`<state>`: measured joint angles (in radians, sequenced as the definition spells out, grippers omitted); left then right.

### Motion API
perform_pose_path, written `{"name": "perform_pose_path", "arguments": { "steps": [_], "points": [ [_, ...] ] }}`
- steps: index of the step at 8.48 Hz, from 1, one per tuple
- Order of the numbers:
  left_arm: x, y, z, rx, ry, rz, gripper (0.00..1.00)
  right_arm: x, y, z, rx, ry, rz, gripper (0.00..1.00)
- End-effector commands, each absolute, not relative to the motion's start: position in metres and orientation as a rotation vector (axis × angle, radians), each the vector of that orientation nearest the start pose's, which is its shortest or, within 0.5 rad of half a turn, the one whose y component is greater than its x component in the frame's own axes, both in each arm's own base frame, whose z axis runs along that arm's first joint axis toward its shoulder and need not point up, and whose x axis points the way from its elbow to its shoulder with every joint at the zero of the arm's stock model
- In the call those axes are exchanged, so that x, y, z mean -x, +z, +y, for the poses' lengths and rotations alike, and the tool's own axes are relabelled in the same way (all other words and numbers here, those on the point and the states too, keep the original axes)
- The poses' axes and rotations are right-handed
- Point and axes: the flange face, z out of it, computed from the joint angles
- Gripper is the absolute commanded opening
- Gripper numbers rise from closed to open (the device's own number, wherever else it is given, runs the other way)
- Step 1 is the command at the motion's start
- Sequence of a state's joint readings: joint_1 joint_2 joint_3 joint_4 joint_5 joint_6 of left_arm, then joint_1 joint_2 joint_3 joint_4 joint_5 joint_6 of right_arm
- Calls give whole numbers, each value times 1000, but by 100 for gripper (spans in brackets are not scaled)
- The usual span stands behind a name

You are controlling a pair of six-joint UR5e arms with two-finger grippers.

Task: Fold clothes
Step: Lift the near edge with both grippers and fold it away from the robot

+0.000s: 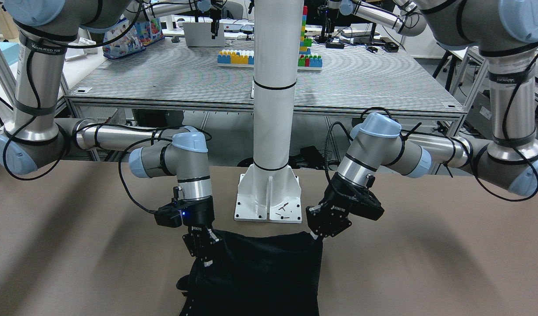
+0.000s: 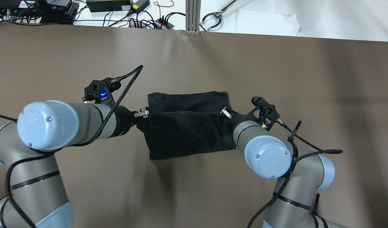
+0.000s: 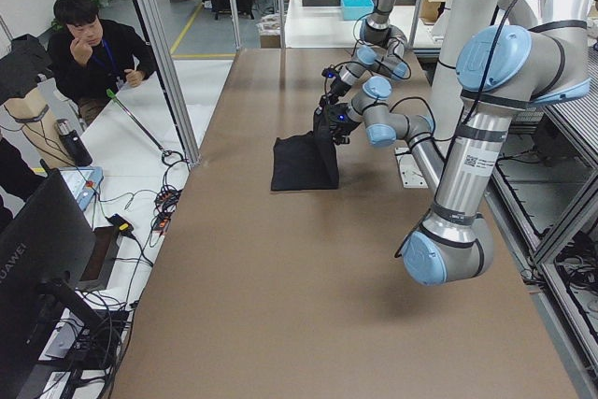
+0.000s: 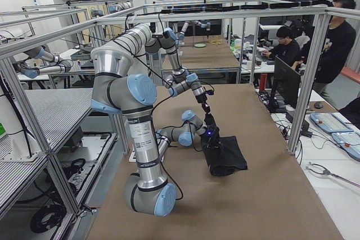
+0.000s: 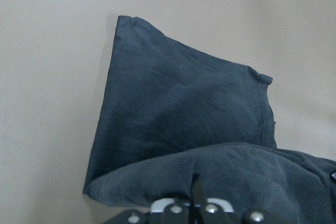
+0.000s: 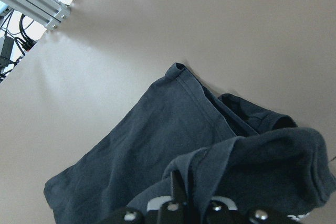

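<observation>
The black garment (image 2: 187,126) lies in the middle of the brown table, partly doubled over. My left gripper (image 2: 143,113) is shut on its left edge and my right gripper (image 2: 225,111) is shut on its right edge, and both hold that part raised well above the table. In the front-facing view the left gripper (image 1: 316,235) is on the right and the right gripper (image 1: 205,259) is on the left, at the garment (image 1: 260,272) corners. The left wrist view shows fabric (image 5: 178,108) pinched at the bottom edge. So does the right wrist view (image 6: 173,135).
The white pillar's base plate (image 1: 269,206) stands just behind the garment, between the two arms. The brown table (image 2: 308,79) stretches wide on both sides. Cables and an aluminium post (image 2: 192,15) lie beyond its far edge. An operator (image 3: 89,44) sits off the table's side.
</observation>
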<state>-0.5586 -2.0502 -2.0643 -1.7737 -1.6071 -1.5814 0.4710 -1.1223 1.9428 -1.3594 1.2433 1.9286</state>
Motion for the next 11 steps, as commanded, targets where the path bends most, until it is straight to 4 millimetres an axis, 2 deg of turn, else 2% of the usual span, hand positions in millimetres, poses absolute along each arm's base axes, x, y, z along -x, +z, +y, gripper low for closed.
{"name": "perform_pose_path", "arguments": {
  "steps": [1, 2, 3, 4, 5, 6, 7, 8, 9, 10, 11],
  "points": [
    [-418, 173, -457, -335, -483, 1055, 0, 474, 218, -462, -416, 908, -981, 0],
    [-435, 175, -476, -337, -486, 1025, 0, 493, 217, -483, -418, 919, -952, 0],
    [-450, 184, -491, -329, -493, 990, 0, 510, 228, -502, -421, 926, -949, 0],
    [-464, 189, -504, -324, -498, 963, 0, 526, 251, -519, -442, 900, -934, 0],
    [-475, 196, -515, -319, -501, 951, 0, 532, 271, -531, -468, 863, -904, 0],
    [-489, 212, -526, -321, -500, 950, 0, 534, 282, -537, -471, 863, -891, 4],
    [-495, 229, -539, -328, -508, 956, 0, 534, 282, -538, -472, 865, -899, 35],
    [-492, 239, -554, -360, -484, 950, 54, 530, 281, -542, -476, 872, -899, 80],
    [-485, 238, -563, -383, -468, 944, 100, 523, 269, -552, -486, 877, -910, 91],
    [-472, 231, -571, -387, -491, 959, 100, 512, 250, -564, -467, 878, -942, 93],
    [-447, 223, -586, -354, -501, 994, 100, 488, 229, -583, -410, 887, -1028, 93]
  ]
}}
